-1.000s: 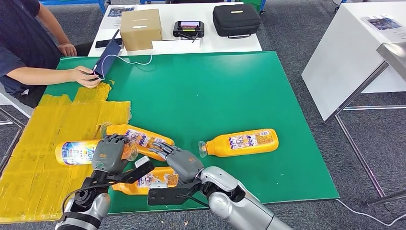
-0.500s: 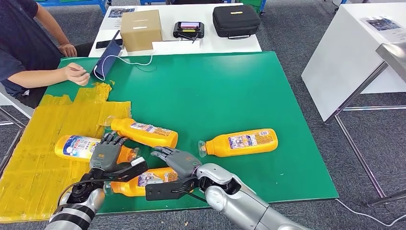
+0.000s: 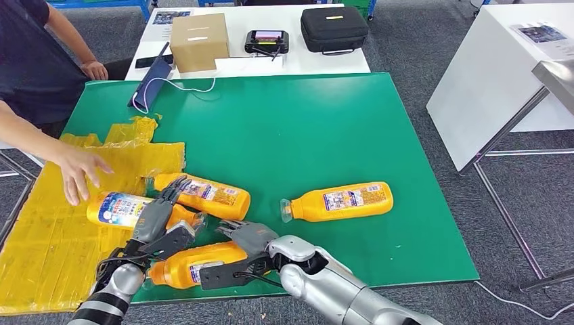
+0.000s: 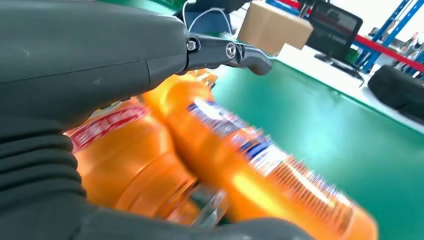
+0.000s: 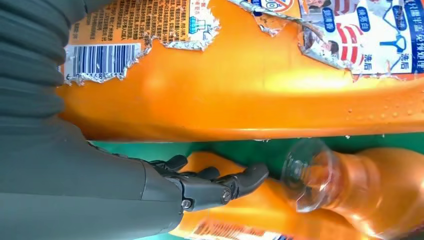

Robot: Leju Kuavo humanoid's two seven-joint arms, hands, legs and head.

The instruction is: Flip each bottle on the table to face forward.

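Three orange bottles lie on the green mat; a fourth is up in my left hand. One bottle lies alone at the right. A second bottle lies slanted near the yellow tape, and a blue-labelled bottle is held up beside it. My left hand is raised with the blue-labelled bottle in it, and the two are seen close as blurred bottles. The front bottle lies by the near edge; my right hand lies flat against its base end. Its torn label shows beside the right hand, whose fingers stretch out without wrapping it.
A person's hand reaches over the yellow tape patch toward the blue-labelled bottle. A blue pouch with cable lies at the mat's far left. Behind it a white table carries a cardboard box, a controller and a black case.
The person's hand left the pouch and came down toward the blue-labelled bottle. The front bottle rolled nearer the mat's edge under my right hand. My left hand rose a little with the blue-labelled bottle.
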